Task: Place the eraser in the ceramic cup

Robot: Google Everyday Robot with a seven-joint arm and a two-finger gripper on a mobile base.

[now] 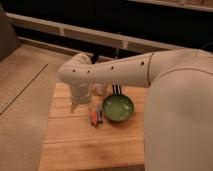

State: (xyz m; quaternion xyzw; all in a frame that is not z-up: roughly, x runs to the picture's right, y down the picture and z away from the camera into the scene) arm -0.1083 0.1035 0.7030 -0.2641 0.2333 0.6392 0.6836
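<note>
My white arm (pixel 115 70) reaches in from the right and bends down over the far left part of the wooden table (pixel 75 145). The gripper (pixel 75 105) hangs below the wrist, well above the table and left of the other things. The cream-white ceramic cup (pixel 101 89) shows partly under the arm, just right of the wrist. The eraser (pixel 116 90), small and dark with pale stripes, lies just behind the green bowl's far rim, right of the cup.
A wide green bowl (pixel 118 108) sits at the table's middle right. An orange-red and grey oblong item (pixel 94 116) lies just left of it, in front of the gripper. My arm's big white body (pixel 175 120) covers the table's right side. Wooden floor (pixel 20 85) lies left.
</note>
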